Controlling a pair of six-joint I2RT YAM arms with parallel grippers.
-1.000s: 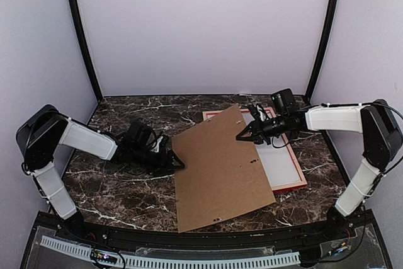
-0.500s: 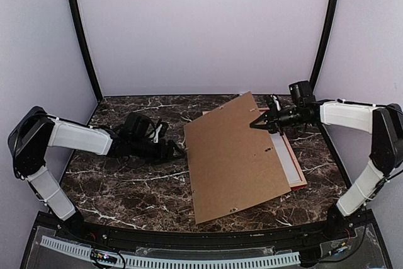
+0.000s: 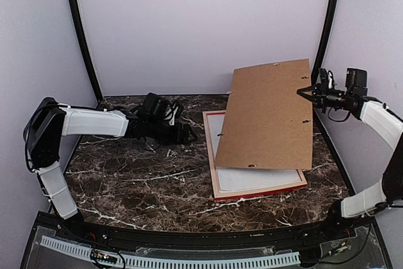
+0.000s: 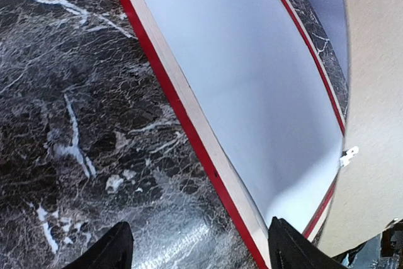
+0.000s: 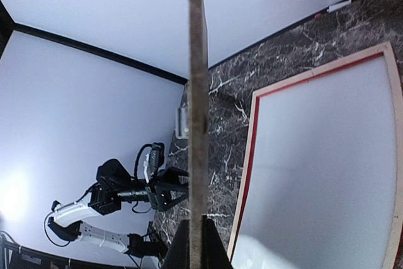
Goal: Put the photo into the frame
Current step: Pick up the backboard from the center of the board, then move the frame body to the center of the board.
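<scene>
Your thin-railed rectangular frame (image 3: 259, 193) lay flat at four o'clock on the veined dark marble table (image 3: 126, 174), pale wood side up, with a smooth white panel (image 3: 252, 179) inside. At its nine o'clock your left gripper (image 3: 187, 135) hovered, fingers spread, empty. Your right gripper (image 3: 305, 91) pinched the stiff brown board (image 3: 267, 114) at its three o'clock edge, tilted up over the frame.

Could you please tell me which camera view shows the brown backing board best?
The top external view: the backing board shows its whole brown face. The right wrist view sees only its thin edge; the left wrist view, a strip at the right.
</scene>
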